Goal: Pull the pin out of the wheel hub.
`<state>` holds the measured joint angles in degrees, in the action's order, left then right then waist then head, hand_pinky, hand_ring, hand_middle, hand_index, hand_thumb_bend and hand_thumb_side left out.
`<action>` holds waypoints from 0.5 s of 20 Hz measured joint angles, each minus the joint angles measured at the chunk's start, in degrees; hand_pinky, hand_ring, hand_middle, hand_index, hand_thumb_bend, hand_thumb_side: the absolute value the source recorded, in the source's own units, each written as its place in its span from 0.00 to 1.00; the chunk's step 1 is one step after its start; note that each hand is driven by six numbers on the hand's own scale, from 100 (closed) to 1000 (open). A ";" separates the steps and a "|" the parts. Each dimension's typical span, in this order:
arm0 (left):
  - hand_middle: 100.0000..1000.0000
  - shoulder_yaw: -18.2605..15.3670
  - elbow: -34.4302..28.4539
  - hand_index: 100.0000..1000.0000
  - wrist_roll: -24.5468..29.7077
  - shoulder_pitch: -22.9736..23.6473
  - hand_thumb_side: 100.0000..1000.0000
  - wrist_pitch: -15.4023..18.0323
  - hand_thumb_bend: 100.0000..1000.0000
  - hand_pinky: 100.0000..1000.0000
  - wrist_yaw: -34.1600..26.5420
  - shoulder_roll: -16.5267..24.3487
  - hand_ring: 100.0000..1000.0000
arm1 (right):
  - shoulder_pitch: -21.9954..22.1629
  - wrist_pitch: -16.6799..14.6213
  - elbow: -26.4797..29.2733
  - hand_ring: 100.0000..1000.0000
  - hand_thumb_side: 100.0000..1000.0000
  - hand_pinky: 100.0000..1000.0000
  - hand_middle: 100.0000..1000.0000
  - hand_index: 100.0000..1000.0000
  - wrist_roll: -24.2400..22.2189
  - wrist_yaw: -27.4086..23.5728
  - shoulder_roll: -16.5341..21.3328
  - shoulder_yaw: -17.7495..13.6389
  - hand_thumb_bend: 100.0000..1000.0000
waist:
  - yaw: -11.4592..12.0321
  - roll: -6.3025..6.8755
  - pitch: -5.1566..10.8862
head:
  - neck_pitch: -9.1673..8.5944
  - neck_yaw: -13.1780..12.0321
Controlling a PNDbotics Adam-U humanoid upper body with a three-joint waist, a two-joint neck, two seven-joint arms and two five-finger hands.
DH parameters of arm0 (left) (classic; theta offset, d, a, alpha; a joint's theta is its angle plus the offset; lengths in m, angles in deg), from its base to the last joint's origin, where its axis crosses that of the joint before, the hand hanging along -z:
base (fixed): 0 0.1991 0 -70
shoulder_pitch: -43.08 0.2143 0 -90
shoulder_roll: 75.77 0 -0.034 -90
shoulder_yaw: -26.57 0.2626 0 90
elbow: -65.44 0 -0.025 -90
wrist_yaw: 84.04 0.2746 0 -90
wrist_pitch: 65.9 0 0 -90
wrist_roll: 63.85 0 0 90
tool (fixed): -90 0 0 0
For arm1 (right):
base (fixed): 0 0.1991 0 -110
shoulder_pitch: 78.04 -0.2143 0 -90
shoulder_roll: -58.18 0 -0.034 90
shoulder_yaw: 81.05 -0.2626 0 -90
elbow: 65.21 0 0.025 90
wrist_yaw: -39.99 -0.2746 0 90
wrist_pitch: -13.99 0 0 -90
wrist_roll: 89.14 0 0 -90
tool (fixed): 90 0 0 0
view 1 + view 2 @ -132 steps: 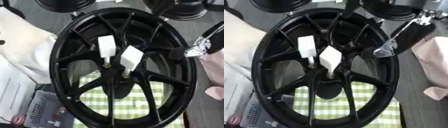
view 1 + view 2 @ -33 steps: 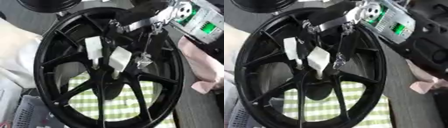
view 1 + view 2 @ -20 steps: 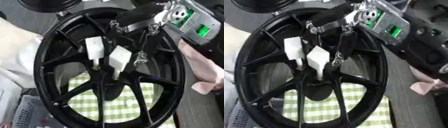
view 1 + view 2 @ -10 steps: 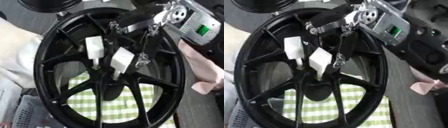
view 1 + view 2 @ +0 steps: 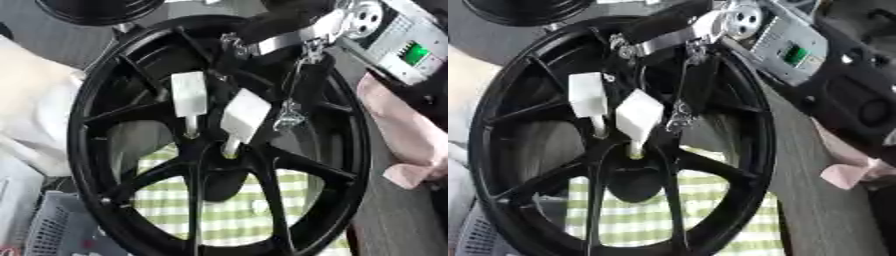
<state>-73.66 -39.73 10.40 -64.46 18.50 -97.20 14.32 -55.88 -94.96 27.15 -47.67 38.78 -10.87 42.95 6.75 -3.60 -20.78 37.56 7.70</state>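
Observation:
A big black wheel hub point(image 5: 302, 167) stands tilted across both views. Two white pins with cube-shaped heads stick out of its centre: the left pin point(image 5: 189, 95) and the right pin point(image 5: 245, 116). My right hand point(image 5: 306, 85) reaches down from the upper right, in front of the spokes. Its straight black fingers point(image 5: 702, 82) lie just right of the right pin's head, one fingertip close to the head's edge, and its thumb sits above the pins. Nothing is held between them. My left hand shows in neither view.
A green and white checked cloth point(image 5: 227, 215) lies under the hub. A second black wheel point(image 5: 96, 7) sits at the top left, white fabric point(image 5: 35, 110) at the left, a grey basket point(image 5: 48, 235) at the lower left and pink cloth point(image 5: 402, 140) at the right.
My right hand has come from the rim's right edge to over the hub centre. Over the last second it has stayed beside the right pin; both pins remain in the hub.

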 measured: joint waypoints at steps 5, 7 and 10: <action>0.54 -0.01 0.00 0.68 0.00 0.00 0.44 0.00 0.66 0.62 0.00 0.00 0.70 | -1.41 0.75 -1.33 0.48 0.00 0.75 0.29 0.44 -0.75 -2.85 0.00 -5.42 0.36 | -0.09 0.04 0.02 | 0.01 -0.09; 0.54 -0.02 0.00 0.68 -0.01 0.00 0.44 0.01 0.66 0.62 0.00 0.00 0.70 | -1.78 0.72 -2.48 0.48 0.00 0.75 0.30 0.45 -0.51 -3.55 0.19 -8.13 0.36 | -0.35 0.22 0.04 | 0.15 -0.20; 0.54 -0.24 0.00 0.68 -0.18 0.01 0.44 0.12 0.66 0.62 0.01 0.00 0.70 | -1.16 0.27 -3.61 0.48 0.00 0.74 0.29 0.45 1.03 -3.95 1.97 -12.68 0.36 | -0.96 0.37 0.08 | 0.40 -0.61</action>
<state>-73.90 -39.73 10.22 -64.44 18.62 -97.18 14.32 -57.04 -94.69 23.54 -46.64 34.83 -8.90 30.26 5.79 -3.23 -20.70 37.96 7.09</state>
